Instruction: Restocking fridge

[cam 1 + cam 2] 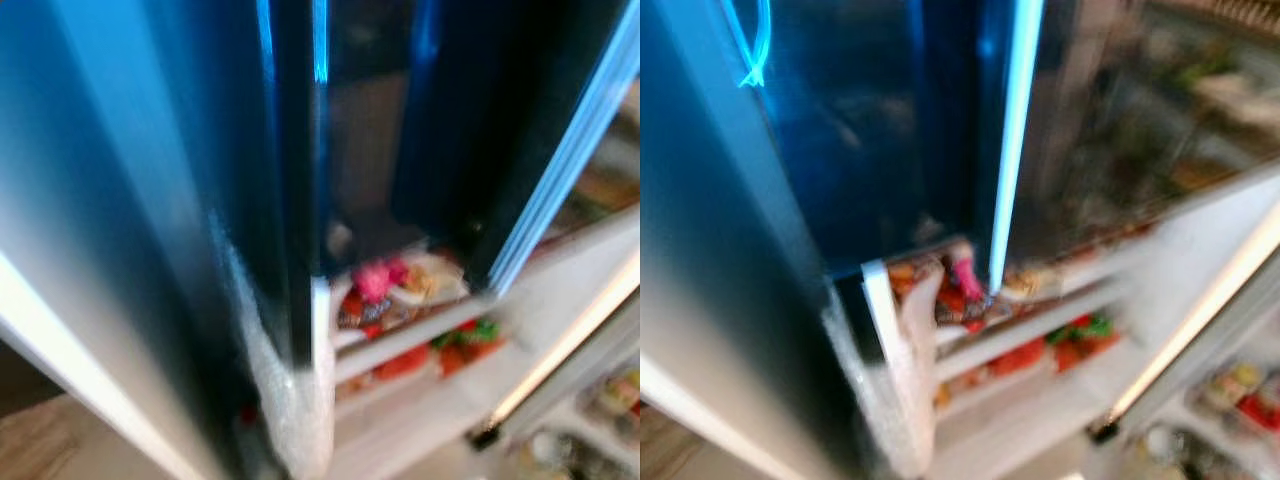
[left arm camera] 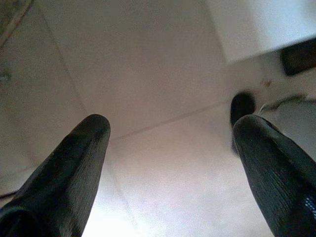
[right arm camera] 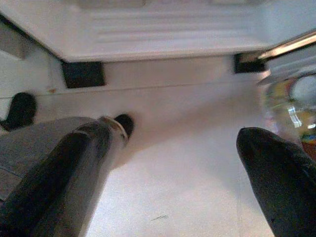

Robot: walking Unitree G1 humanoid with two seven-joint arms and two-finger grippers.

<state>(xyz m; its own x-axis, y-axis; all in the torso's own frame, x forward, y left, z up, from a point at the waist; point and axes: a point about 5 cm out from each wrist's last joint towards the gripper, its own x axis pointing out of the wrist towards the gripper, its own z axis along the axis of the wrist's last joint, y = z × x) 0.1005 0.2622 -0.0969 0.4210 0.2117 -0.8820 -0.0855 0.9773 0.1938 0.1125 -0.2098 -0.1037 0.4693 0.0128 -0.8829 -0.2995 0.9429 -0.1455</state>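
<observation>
The head views are blurred. A dark glossy fridge door (image 1: 150,200) stands very close in front of me, on the left. Past its edge the fridge is open, and a white drawer (image 1: 420,345) holds red, pink and green food packs (image 1: 400,290). My left gripper (image 2: 173,128) hangs open over pale floor tiles, with nothing between its fingers. My right gripper (image 3: 175,133) also hangs open and empty above the floor, in front of the fridge's white base (image 3: 163,29).
An open door (image 1: 1200,330) swings out at the right, with small jars and bottles (image 1: 1240,395) on its lower shelf. The right wrist view shows bottles (image 3: 291,103) low beside the floor. Pale tiled floor (image 2: 148,59) lies below both arms.
</observation>
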